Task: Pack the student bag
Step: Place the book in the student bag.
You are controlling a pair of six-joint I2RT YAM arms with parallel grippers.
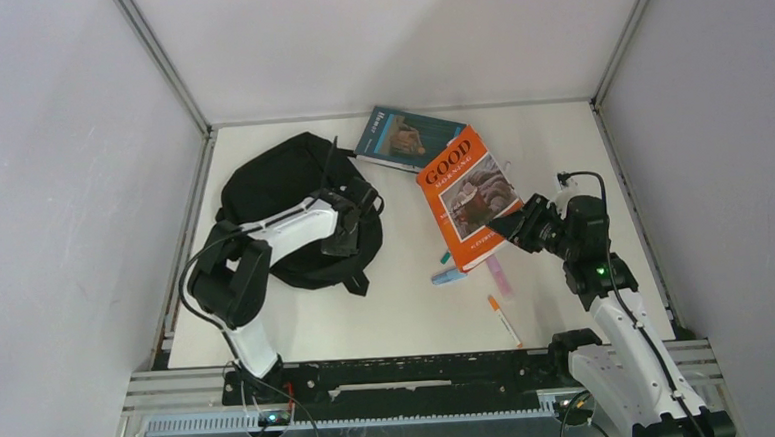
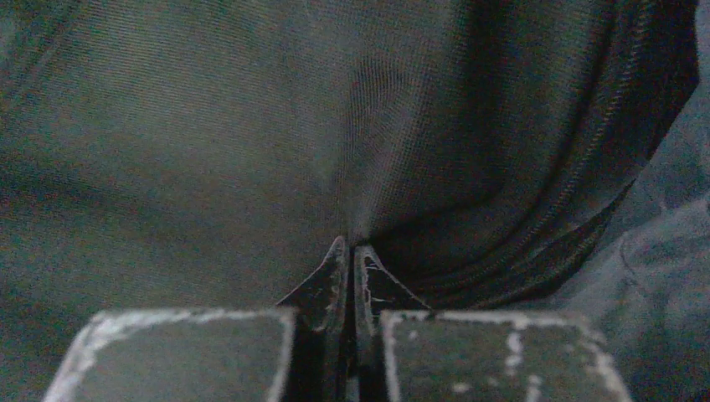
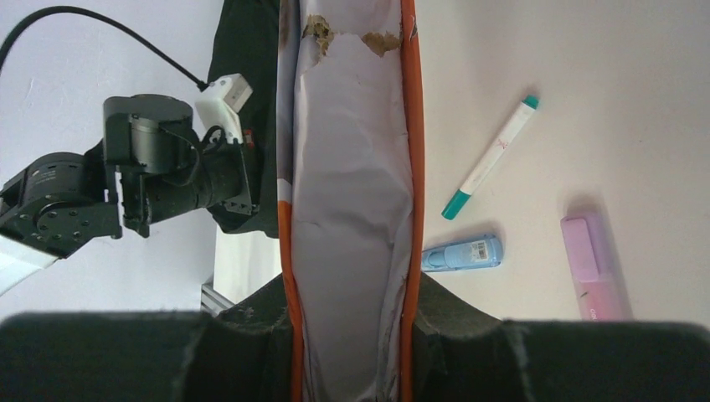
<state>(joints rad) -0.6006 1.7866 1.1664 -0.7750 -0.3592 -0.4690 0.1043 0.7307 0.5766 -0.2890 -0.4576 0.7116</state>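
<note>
On table [image 1: 408,308] | right end effector [image 1: 512,229] grips orange book [image 1: 462,190] "GOOD" | left end effector [image 2: 350,251] pinches student bag [image 2: 209,126]

I look down on a white worktop [image 1: 408,313], lit evenly, with only soft shadows on it. It is enclosed by a pale grey left wall [image 1: 62,195], a back wall [image 1: 394,38] and a right wall [image 1: 728,110], which are joined by thin metal corner posts [image 1: 162,62]. A slotted silver rail [image 1: 424,413] runs along the near edge.
</note>
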